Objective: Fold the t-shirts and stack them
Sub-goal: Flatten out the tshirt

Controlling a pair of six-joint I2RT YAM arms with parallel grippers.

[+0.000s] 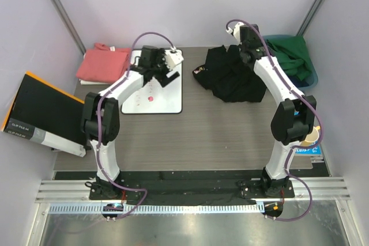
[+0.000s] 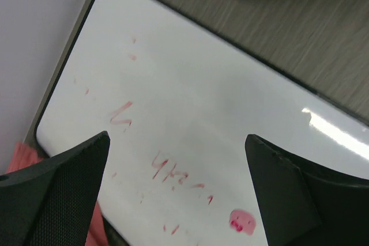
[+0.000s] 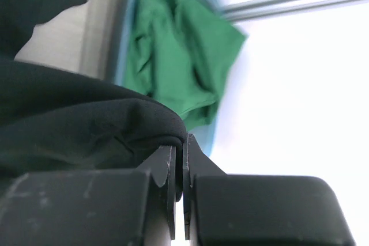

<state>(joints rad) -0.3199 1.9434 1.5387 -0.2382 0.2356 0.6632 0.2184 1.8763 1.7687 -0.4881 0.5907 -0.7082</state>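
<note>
The black t-shirt [image 1: 230, 78] lies crumpled at the back right of the table. My right gripper [image 1: 249, 49] is at its far edge, shut on a fold of the black t-shirt [image 3: 75, 125]; in the right wrist view the gripper [image 3: 180, 140] pinches the cloth between nearly touching jaws. The salmon-pink t-shirt [image 1: 104, 64] rests folded at the back left, and a strip of it [image 2: 20, 158] shows in the left wrist view. My left gripper [image 1: 160, 76] hovers wide open over the white board [image 1: 155, 93], and the left gripper [image 2: 177, 138] holds nothing.
A green cloth [image 1: 294, 56] fills a blue bin [image 1: 313, 78] at the back right, close to the right of the right gripper; the green cloth [image 3: 179, 56] fills much of the right wrist view. A flat black box with orange edge [image 1: 43, 113] leans at the left. The white board [image 2: 190, 102] bears red marks.
</note>
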